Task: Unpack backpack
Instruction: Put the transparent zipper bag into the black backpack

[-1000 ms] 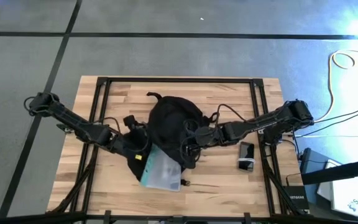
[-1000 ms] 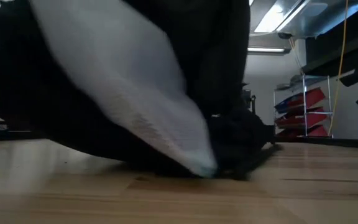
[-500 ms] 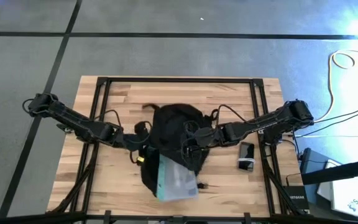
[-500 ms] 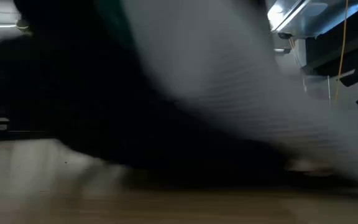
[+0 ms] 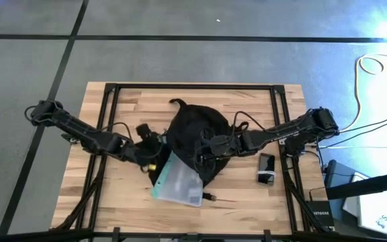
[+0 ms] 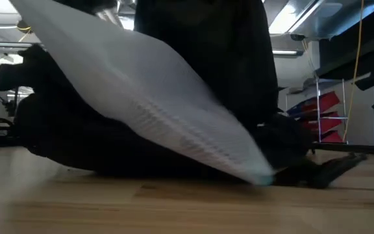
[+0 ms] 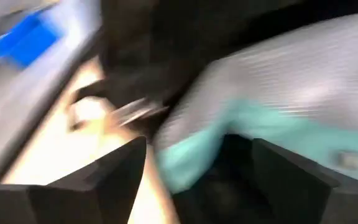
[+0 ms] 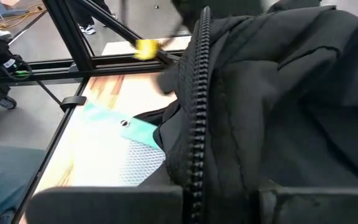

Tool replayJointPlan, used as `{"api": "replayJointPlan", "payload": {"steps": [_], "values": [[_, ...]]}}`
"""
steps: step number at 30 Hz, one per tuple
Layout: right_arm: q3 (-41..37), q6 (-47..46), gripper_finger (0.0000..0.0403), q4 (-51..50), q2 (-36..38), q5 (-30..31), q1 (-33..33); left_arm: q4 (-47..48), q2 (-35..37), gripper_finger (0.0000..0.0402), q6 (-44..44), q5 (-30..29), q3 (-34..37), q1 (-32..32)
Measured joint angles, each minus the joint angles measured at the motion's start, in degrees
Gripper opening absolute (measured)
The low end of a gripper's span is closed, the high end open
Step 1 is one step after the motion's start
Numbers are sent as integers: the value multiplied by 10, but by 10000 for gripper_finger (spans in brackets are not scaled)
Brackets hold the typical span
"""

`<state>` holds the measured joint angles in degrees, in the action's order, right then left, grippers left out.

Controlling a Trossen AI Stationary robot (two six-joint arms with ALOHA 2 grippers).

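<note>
The black backpack (image 5: 193, 131) sits mid-table with its lower part on the wood and its upper part held up. A clear teal-edged pouch (image 5: 177, 183) sticks out of its near side and slants down, one corner (image 6: 261, 177) on the table. My left gripper (image 5: 152, 160) stands open at the pouch's upper left corner. In the left wrist view the teal edge (image 7: 197, 146) lies between its fingers. My right gripper (image 5: 205, 149) is shut on the backpack from the right. My left gripper has the pouch's teal edge (image 7: 185, 155) between its wide-apart fingers; whether it touches, I cannot tell, as the view is blurred. My right gripper pinches the backpack's fabric at the zipper edge (image 8: 194, 174) of its opening, coming from the table's right and slanting down. The fabric is raised there; the backpack's lower part stays on the table.
A dark phone-like thing (image 5: 266, 168) lies on the table to the right of the backpack. A small dark piece (image 5: 210, 197) lies just right of the pouch's near right corner. A black metal frame (image 5: 113, 87) runs around the tabletop. Bare wood lies along the far and near edges.
The backpack and pouch have swung. The pouch's near end went toward the table's right and near edge, then came back left. The backpack's far loop has shifted toward the right. My left gripper has turned a little at the wrist.
</note>
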<state>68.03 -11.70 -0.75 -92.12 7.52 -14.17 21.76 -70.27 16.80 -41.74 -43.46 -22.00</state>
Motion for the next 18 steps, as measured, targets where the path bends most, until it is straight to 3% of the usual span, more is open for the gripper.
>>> {"api": "replayJointPlan", "payload": {"steps": [4, 6, 8, 11, 13, 15, 18], "values": [[0, 0, 3, 0, 0, -2, 0, -57, 0, 279, -102, 124, 0, -34], [0, 0, 3, 0, 0, -2, 0, -66, 0, 279, -133, 141, 0, -51], [0, 0, 3, 0, 0, -2, 0, -72, 0, 279, -142, 91, 0, -65], [0, 0, 3, 0, 0, -2, 0, -75, 0, 279, -99, -89, 0, -84], [0, 0, 3, -3, 0, 1, 0, -79, 0, 279, -67, -146, 0, -97], [0, 0, 3, -4, 0, 4, 0, -95, 0, 279, -70, -110, 0, -111], [0, 0, 3, -4, 0, 5, 0, -136, -10, 279, -92, 14, 0, -127]]}}
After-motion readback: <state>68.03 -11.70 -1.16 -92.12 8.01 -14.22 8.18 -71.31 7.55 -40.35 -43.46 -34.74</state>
